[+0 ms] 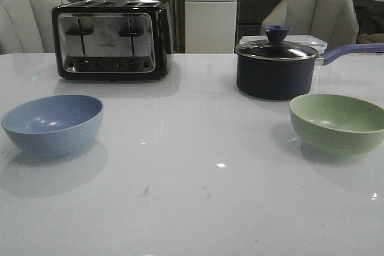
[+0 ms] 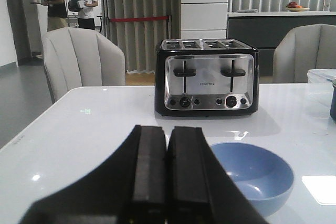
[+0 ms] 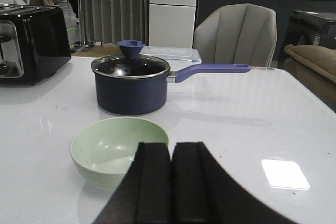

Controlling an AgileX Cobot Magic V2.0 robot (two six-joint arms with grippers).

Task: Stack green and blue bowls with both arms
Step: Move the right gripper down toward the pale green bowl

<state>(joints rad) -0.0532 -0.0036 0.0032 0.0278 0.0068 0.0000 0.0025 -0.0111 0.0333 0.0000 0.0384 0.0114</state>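
Observation:
The dusty blue bowl (image 1: 53,124) sits upright on the white table at the left; it also shows in the left wrist view (image 2: 252,174). The pale green bowl (image 1: 338,122) sits upright at the right and shows in the right wrist view (image 3: 113,149). Both bowls are empty and far apart. My left gripper (image 2: 167,135) is shut and empty, short of the blue bowl and off to its side. My right gripper (image 3: 171,150) is shut and empty, just short of the green bowl. Neither arm shows in the front view.
A black and chrome toaster (image 1: 112,40) stands at the back left. A dark navy lidded saucepan (image 1: 275,67) with a long handle stands behind the green bowl. Grey chairs (image 1: 312,16) stand beyond the table's far edge. A clear lidded box (image 3: 173,53) lies behind the saucepan.

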